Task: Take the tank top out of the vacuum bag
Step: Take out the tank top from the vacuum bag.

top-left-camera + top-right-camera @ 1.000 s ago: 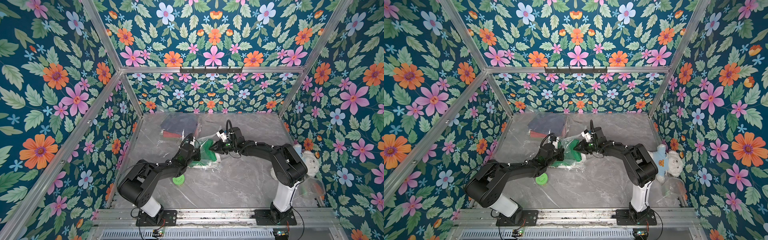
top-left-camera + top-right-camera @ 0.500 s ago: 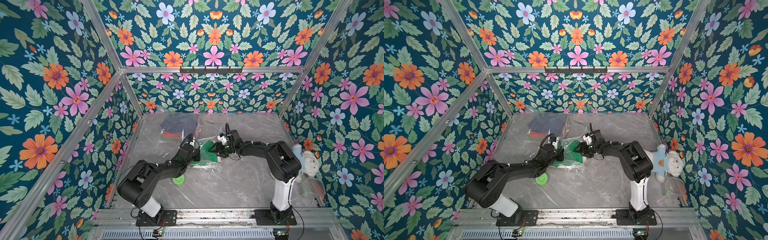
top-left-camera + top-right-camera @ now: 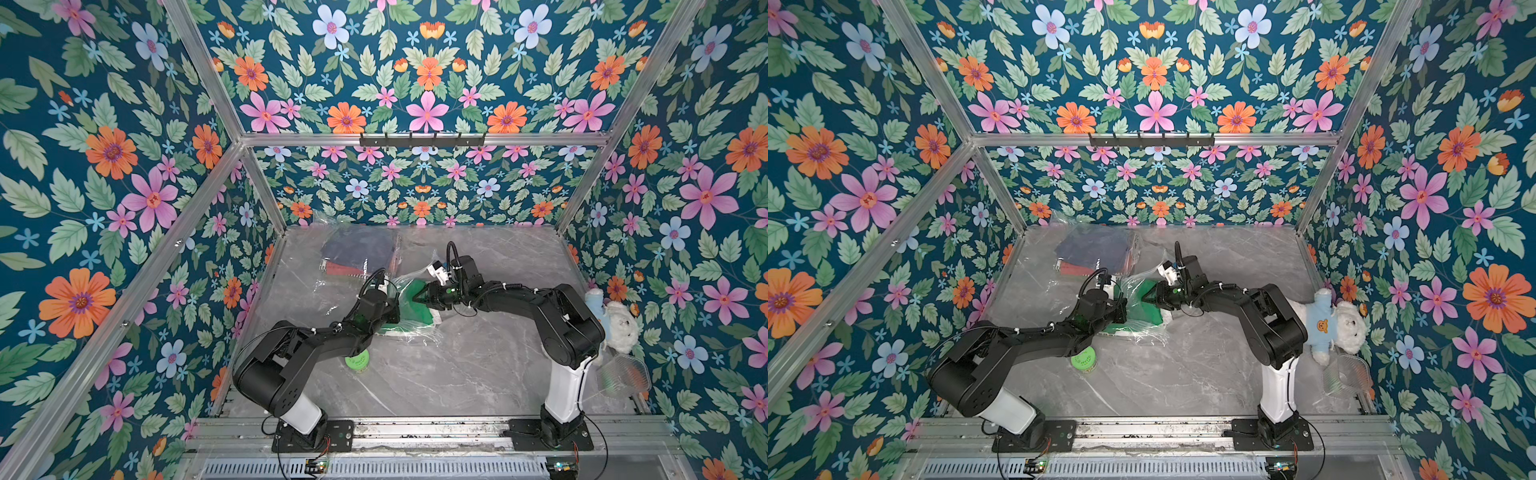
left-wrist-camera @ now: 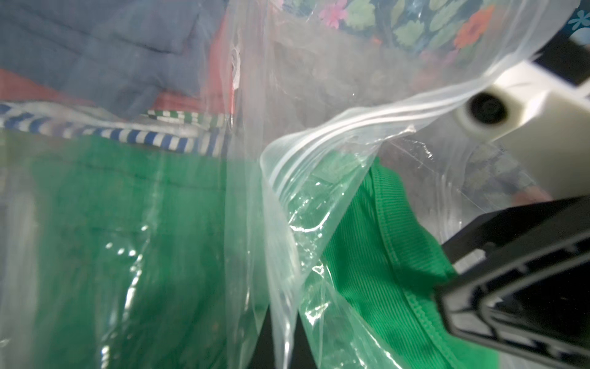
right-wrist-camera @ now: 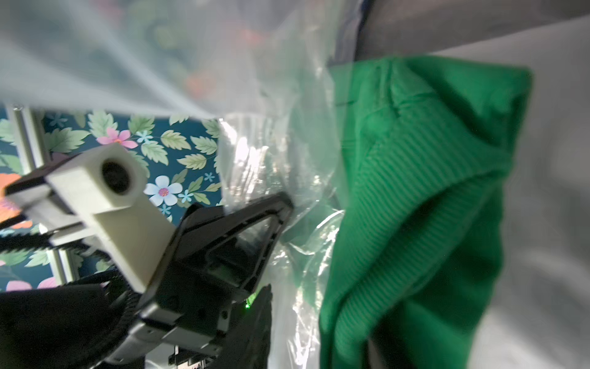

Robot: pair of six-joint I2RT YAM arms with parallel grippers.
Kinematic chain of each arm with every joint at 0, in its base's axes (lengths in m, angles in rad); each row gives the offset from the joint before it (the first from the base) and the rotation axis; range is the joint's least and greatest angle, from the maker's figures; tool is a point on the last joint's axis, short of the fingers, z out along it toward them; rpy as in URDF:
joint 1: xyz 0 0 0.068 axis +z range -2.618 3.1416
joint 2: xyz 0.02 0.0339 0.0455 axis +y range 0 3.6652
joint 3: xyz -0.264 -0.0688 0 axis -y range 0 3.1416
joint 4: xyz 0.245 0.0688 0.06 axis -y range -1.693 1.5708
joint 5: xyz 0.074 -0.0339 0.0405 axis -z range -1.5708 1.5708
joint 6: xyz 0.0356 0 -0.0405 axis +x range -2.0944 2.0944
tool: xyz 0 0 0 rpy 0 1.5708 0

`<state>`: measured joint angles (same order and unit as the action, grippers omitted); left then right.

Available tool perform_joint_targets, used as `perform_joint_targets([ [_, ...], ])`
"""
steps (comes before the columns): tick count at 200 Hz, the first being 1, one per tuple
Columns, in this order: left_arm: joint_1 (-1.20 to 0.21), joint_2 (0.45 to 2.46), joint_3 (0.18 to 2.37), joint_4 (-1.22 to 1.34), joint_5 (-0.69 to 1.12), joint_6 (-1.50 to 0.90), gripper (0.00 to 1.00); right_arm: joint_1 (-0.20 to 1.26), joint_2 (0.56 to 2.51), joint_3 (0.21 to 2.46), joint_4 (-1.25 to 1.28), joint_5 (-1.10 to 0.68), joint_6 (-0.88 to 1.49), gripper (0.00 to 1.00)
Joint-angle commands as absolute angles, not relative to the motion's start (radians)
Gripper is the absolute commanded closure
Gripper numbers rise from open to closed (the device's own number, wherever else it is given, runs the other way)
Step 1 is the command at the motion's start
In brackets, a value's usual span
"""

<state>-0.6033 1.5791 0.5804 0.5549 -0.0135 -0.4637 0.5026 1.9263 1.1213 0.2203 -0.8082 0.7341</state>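
Green ribbed tank top [image 4: 376, 255] lies at the middle of the table [image 3: 457, 374], partly inside the clear vacuum bag [image 4: 319, 134], one edge bare past the zip mouth. I read the left gripper [image 3: 392, 314] fully closed, pinching bag film. The right gripper [image 3: 419, 296] (tips at the fabric) I cannot judge.

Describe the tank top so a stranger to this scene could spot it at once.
On the grey marble table, find the crinkly clear vacuum bag at its middle. The tank top is the bright green ribbed cloth at its mouth; the folded clothes in the neighbouring bag are navy and red.
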Motion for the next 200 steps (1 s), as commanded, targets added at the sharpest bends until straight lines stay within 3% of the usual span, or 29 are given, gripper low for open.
perform_joint_targets([
  [1,-0.604,1.581,0.581,0.571,-0.016,-0.463,1.00,0.508,1.931,1.128,0.283,-0.862,0.742,0.62],
  [24,-0.604,1.582,0.582,0.572,-0.012,-0.463,1.00,0.508,1.975,1.143,0.266,-0.842,0.745,0.62],
  [44,-0.604,1.576,0.578,0.571,-0.015,-0.463,1.00,0.507,1.996,1.149,0.240,-0.795,0.747,0.49],
  [88,-0.604,1.571,0.572,0.571,-0.021,-0.463,1.00,0.497,1.972,1.141,0.081,-0.606,0.692,0.34],
  [97,-0.604,1.571,0.572,0.572,-0.023,-0.463,1.00,0.492,1.978,1.134,0.080,-0.600,0.693,0.32],
  [106,-0.604,1.572,0.572,0.574,-0.023,-0.463,1.00,0.486,1.991,1.130,0.087,-0.602,0.703,0.18],
  [128,-0.604,1.582,0.572,0.580,-0.021,-0.464,1.00,0.483,2.038,1.131,0.142,-0.656,0.744,0.14],
  [185,-0.604,1.588,0.568,0.586,-0.020,-0.471,1.00,0.493,2.023,1.127,0.278,-0.784,0.790,0.40],
  [200,-0.604,1.591,0.569,0.587,-0.018,-0.471,1.00,0.500,1.999,1.128,0.297,-0.802,0.789,0.64],
])
